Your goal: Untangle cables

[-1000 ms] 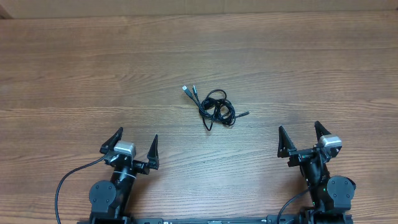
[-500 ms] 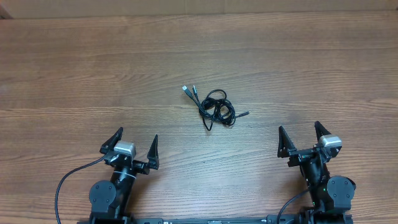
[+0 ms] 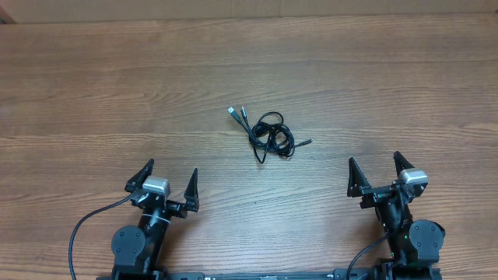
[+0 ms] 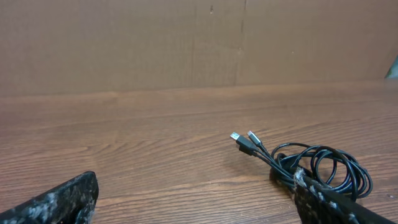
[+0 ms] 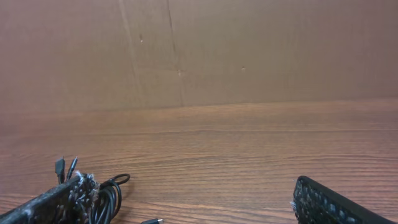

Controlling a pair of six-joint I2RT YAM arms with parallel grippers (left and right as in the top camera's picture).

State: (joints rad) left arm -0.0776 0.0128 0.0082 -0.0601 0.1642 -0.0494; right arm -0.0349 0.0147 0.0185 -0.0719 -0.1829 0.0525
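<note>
The cables (image 3: 269, 134) lie in one small tangled bunch at the middle of the wooden table, thin black cords with silvery plug ends sticking out at the upper left and one plug at the right. They also show in the left wrist view (image 4: 317, 165) and, partly hidden behind a finger, in the right wrist view (image 5: 106, 196). My left gripper (image 3: 169, 180) is open and empty near the table's front edge, left of the bunch. My right gripper (image 3: 375, 171) is open and empty at the front right.
The wooden table (image 3: 117, 93) runs wide on all sides of the bunch. A brown cardboard wall (image 4: 199, 43) stands along the far edge. The arms' own thick black wires (image 3: 85, 225) hang at the front.
</note>
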